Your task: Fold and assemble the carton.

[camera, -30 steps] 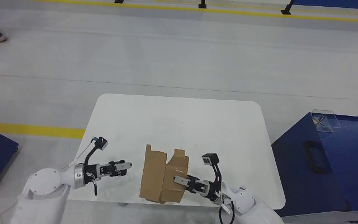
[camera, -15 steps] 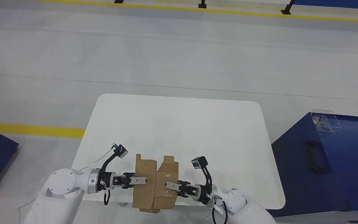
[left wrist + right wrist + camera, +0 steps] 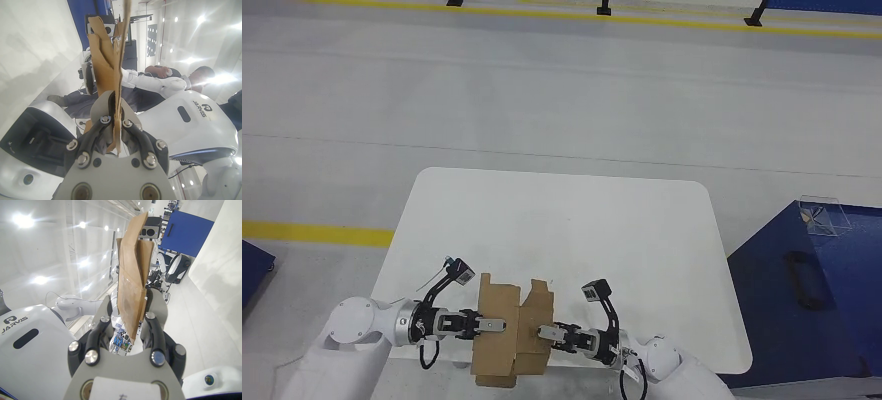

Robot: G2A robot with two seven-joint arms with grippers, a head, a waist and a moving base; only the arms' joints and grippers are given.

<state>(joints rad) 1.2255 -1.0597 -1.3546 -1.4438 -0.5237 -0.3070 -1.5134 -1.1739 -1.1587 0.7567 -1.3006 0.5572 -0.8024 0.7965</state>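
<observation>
The flattened brown carton hangs over the front edge of the white table, between both arms. My left gripper is shut on its left edge; in the left wrist view the fingers pinch the cardboard tightly. My right gripper is at the carton's right edge. In the right wrist view the carton sits between the spread fingers of the right gripper, resting against one finger with a gap to the other, so that gripper is open.
A blue cabinet stands right of the table, with a clear plastic holder on top. A yellow line runs along the floor at the left. The table's far half has room.
The carton shifted left toward the front edge with the right arm. The left arm came in from the left and shut on the carton's left edge.
</observation>
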